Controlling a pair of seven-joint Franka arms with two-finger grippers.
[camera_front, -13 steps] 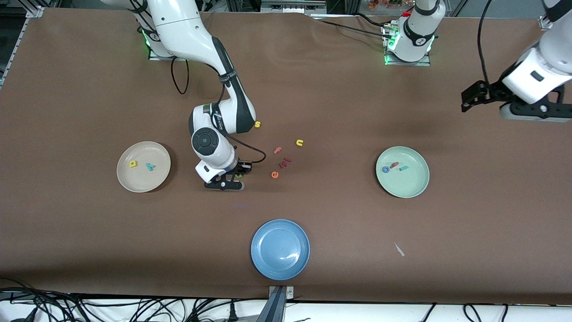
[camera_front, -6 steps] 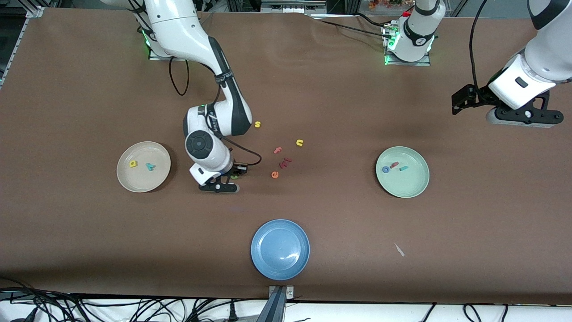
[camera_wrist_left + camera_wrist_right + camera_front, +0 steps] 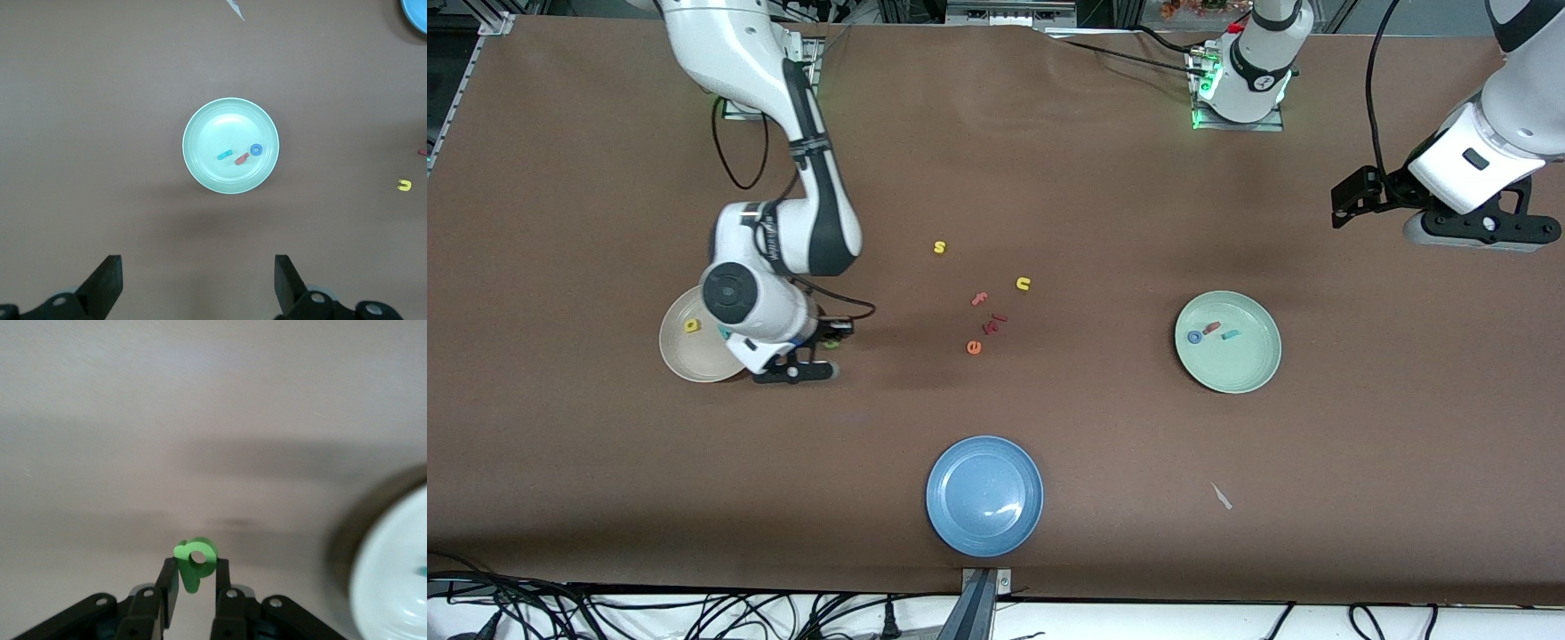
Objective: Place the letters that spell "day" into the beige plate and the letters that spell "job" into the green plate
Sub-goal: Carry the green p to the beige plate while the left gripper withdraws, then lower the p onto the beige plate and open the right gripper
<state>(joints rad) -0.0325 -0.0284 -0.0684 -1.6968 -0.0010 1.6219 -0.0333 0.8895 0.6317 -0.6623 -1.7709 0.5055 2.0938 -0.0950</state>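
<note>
One letter, the green d (image 3: 194,561), is riding pinched in the right claw (image 3: 827,342) at center-left, just beside the beige plate (image 3: 679,348); the left claw (image 3: 197,283) is waiting wide.

Right gripper (image 3: 195,583) fingers (image 3: 167,583) pinch green d (image 3: 194,561); beige plate (image 3: 393,573) near.

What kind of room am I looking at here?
Probably a robotics lab: two robot arms bolted to a brown table, loose cables along its edge, and foam letters being sorted into the beige plate and green plate.
</note>
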